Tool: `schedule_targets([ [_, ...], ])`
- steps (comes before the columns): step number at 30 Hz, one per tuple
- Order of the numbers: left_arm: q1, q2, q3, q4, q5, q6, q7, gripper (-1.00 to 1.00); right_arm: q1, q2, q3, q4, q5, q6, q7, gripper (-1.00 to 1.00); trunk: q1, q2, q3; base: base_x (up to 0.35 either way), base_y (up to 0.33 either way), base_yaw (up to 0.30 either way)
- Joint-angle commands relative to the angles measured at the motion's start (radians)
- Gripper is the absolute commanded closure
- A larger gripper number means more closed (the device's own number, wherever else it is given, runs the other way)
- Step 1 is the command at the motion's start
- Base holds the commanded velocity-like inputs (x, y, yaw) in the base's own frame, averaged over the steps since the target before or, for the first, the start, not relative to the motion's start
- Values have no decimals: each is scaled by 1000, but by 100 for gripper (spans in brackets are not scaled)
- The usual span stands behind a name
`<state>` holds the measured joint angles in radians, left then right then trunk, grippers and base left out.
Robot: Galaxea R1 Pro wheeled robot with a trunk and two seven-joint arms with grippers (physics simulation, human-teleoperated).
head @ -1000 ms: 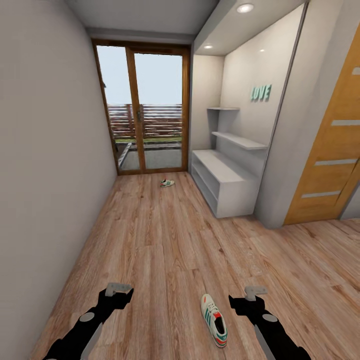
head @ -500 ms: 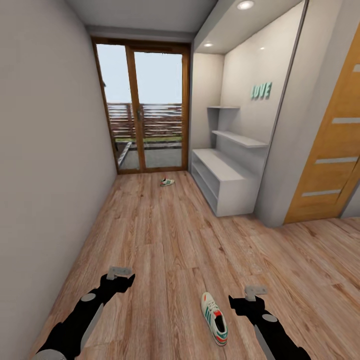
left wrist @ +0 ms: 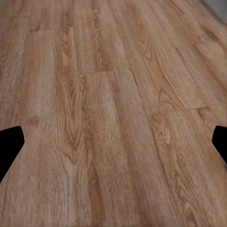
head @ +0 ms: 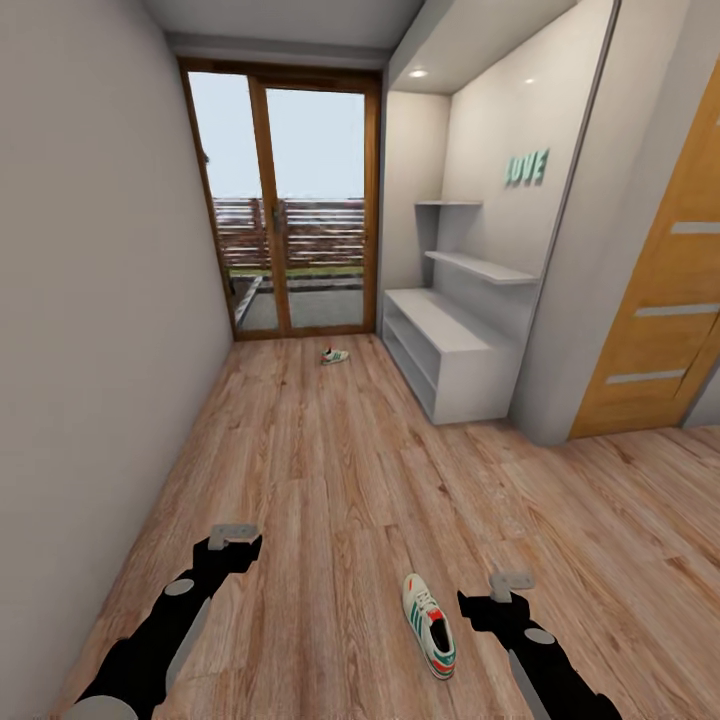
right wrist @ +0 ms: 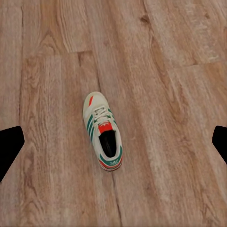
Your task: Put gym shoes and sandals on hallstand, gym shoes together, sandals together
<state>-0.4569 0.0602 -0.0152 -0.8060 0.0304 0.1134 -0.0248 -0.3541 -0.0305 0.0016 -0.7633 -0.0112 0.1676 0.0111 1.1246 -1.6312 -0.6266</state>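
Wood-plank corridor floor (head: pixel 330 470) with two shoes

One gym shoe (head: pixel 429 626) lies near the camera; the other gym shoe (head: pixel 334 355) rests far off by the glass door (head: pixel 290 210).

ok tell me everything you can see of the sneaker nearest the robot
The near gym shoe is cream-white and lace-up, with green side stripes, a red-orange tongue label, a red toe mark and a dark opening. It lies upright on its sole on the wood-plank floor, toe pointing away from the robot, just left of the right claw. Nothing else touches it.
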Motion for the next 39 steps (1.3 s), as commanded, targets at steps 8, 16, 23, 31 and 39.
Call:
schedule_targets([
  [8,0,-2,0,-9,8,6,10,-100,0,0,0,-2,-1,6,2,-100,31,-57,-39,0,0,0],
  [16,4,-3,1,3,18,3,12,-100,0,0,0,-2,-1,6,2,-100,61,-113,-77,0,0,28],
  [23,8,-2,1,4,18,-3,12,-100,0,0,-1,-2,-1,6,1,-100,88,-162,-110,0,0,82],
  [31,15,1,2,6,17,-81,13,-100,0,0,-5,-9,-2,6,0,-100,119,-218,-147,0,0,99],
  [39,15,0,0,5,19,-88,11,-100,0,-1,-6,-7,-3,6,0,-100,150,-274,-185,0,0,130],
])
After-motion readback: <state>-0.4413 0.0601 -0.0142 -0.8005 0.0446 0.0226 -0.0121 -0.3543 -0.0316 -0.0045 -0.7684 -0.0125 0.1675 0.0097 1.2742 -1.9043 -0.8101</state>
